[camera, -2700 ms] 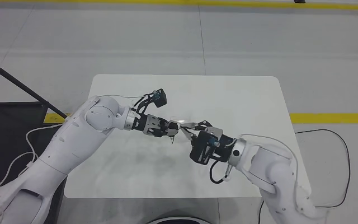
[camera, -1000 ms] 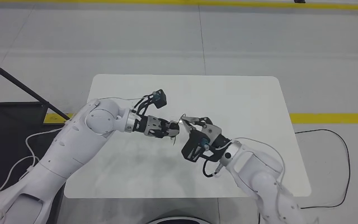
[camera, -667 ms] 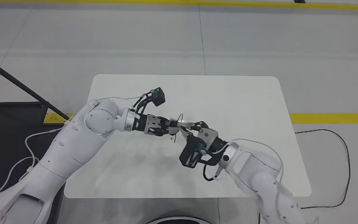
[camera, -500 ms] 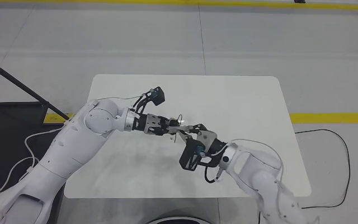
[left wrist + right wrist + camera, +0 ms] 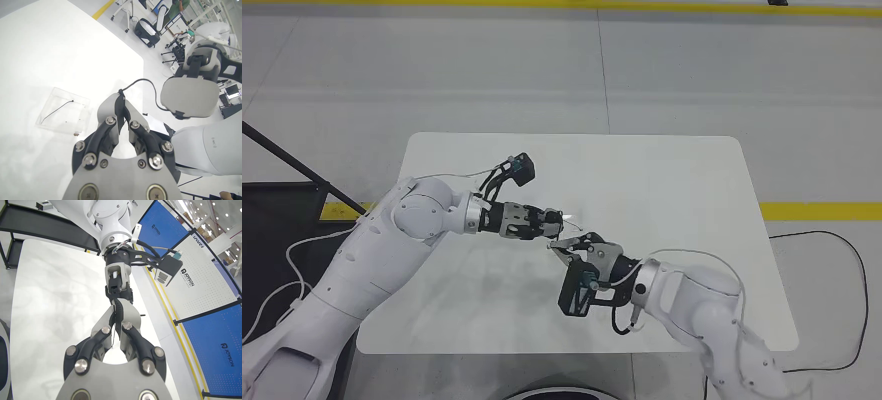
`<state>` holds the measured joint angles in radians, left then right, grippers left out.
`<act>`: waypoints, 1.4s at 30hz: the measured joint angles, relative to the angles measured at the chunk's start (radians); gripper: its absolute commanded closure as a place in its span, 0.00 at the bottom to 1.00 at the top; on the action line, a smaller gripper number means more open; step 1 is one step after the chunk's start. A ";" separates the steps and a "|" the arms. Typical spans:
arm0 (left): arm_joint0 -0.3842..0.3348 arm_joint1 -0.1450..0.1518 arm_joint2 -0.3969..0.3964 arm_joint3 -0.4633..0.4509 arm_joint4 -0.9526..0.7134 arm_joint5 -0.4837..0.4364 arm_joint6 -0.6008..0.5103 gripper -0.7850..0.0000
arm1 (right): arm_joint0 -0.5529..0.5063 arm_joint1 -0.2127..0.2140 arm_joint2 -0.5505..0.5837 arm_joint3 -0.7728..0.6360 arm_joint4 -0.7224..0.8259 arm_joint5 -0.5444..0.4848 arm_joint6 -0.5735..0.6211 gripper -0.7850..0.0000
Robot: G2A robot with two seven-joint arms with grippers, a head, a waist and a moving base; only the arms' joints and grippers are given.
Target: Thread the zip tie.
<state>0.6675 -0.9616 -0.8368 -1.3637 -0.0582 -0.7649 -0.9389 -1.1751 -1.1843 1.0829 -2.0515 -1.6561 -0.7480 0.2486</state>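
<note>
Zip tie (image 5: 143, 79) arched between the left end effector (image 5: 121, 103), clamping its head, and the right end effector (image 5: 116, 315), pinching its tail for threading.

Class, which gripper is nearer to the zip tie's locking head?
Left. The zip tie's head sits at the tip of the left gripper; the right gripper holds the strap a loop away.

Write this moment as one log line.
left gripper: shut on zip tie head | right gripper: shut on its other end | strap arcs between them | spare tie in clear tray
</note>
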 measured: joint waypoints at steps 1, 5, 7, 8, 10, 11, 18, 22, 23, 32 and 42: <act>0.001 0.000 -0.001 0.000 -0.001 0.000 0.002 1.00 | 0.002 0.001 -0.001 0.001 0.004 -0.011 0.001 1.00; 0.003 -0.001 -0.005 0.001 -0.004 0.002 0.004 1.00 | 0.008 0.003 -0.001 0.003 0.016 -0.039 0.007 1.00; 0.004 -0.002 -0.007 0.001 -0.006 0.002 0.005 1.00 | 0.010 0.004 -0.001 0.004 0.021 -0.047 0.012 1.00; 0.004 -0.002 -0.008 0.001 -0.005 0.002 0.005 1.00 | 0.011 0.004 -0.001 0.004 0.022 -0.047 0.014 1.00; 0.005 -0.002 -0.009 0.000 -0.003 0.000 0.004 1.00 | 0.011 0.005 0.000 0.006 0.026 -0.042 0.016 1.00; 0.005 -0.002 -0.010 0.000 -0.001 -0.001 0.003 1.00 | 0.012 0.005 0.000 0.006 0.028 -0.039 0.016 1.00; 0.010 -0.003 -0.014 -0.006 0.020 -0.026 0.003 1.00 | 0.007 0.004 0.016 0.008 0.058 0.029 0.003 1.00; 0.012 -0.004 -0.014 -0.010 0.038 -0.036 0.006 1.00 | -0.004 0.001 0.030 0.001 0.066 0.110 -0.008 1.00; 0.013 -0.004 -0.014 -0.010 0.040 -0.038 0.007 1.00 | -0.008 0.001 0.033 -0.002 0.060 0.137 -0.011 1.00; 0.014 -0.005 -0.016 -0.013 0.048 -0.043 0.006 1.00 | -0.056 -0.002 0.045 -0.022 0.018 0.292 -0.111 1.00; 0.015 -0.006 -0.017 -0.014 0.047 -0.042 0.004 1.00 | -0.035 -0.006 0.008 0.007 -0.020 0.280 -0.089 1.00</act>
<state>0.6828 -0.9678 -0.8538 -1.3773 -0.0108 -0.8073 -0.9349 -1.2102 -1.1907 1.0909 -2.0441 -1.6758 -0.4682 0.1597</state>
